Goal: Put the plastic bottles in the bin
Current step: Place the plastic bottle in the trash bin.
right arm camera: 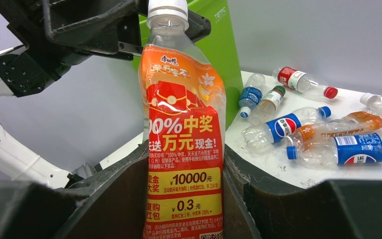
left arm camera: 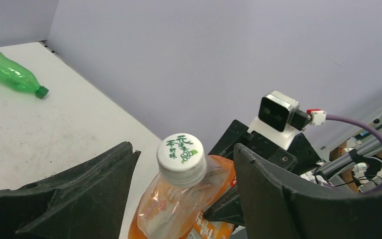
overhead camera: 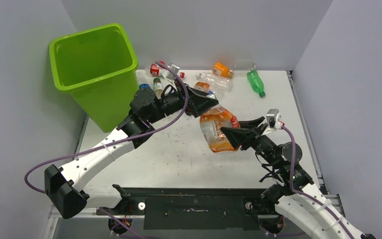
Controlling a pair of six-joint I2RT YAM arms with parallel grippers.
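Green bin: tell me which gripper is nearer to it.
Left. The left gripper is right of the bin, around the cap of the orange bottle; the right gripper grips that bottle's body, farther from the bin.

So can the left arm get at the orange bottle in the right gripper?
Probably yes: the left gripper is open around the white cap of the orange bottle, nothing between; the right gripper clamps only the lower body.
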